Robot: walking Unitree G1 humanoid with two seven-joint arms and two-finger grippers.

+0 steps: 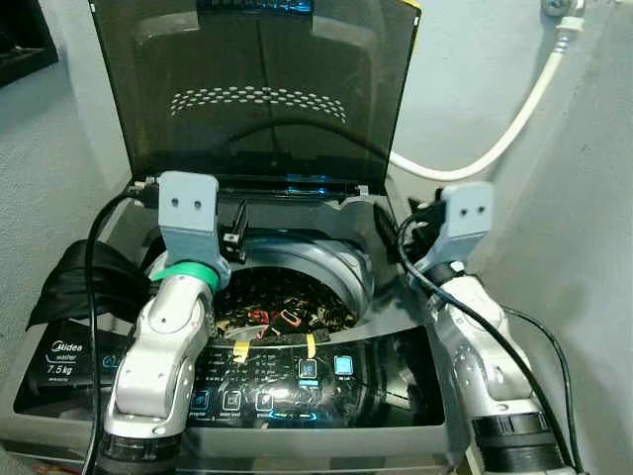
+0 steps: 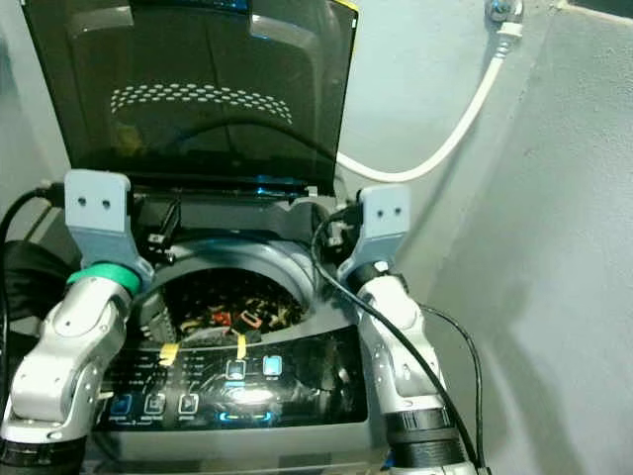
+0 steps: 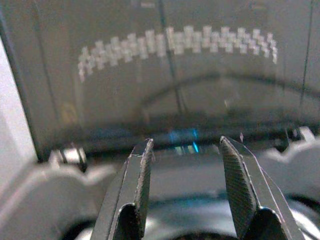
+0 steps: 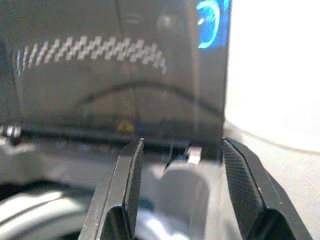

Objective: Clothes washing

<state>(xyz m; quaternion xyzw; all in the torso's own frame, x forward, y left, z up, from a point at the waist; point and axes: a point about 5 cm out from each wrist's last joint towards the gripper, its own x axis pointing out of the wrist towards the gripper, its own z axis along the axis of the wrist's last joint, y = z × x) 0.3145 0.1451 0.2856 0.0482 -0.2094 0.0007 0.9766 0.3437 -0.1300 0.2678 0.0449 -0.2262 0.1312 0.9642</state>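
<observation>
Washer [image 1: 396, 297] lid [image 1: 267, 89] up — arms raised

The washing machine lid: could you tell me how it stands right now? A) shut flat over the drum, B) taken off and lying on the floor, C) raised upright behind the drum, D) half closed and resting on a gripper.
C: the dark see-through lid stands upright at the back, and the drum below lies open with clothes inside, both grippers' fingers open and touching nothing.
</observation>
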